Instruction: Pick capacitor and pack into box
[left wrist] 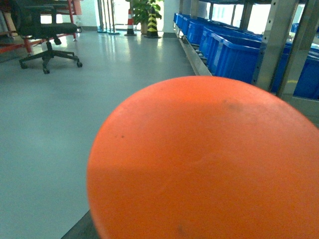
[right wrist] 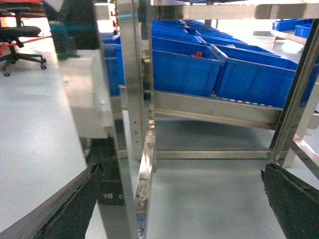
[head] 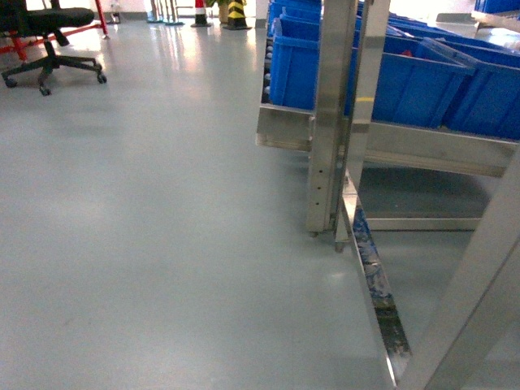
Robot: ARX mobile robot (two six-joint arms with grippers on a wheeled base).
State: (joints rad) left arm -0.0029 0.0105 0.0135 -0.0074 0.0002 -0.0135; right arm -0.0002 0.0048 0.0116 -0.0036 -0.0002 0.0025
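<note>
open floor (head: 138, 227) left, steel rack upright (head: 333, 114) blocking right

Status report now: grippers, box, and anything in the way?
Right gripper open, empty. Left gripper hidden behind the orange capacitor. Box not in view. Steel rack post close ahead, blue bins behind.

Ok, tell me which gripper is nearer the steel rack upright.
Right, probably. The rack upright stands close in front of the right gripper. The left wrist view shows the rack farther off, to its right; the left gripper itself is unseen.
</note>
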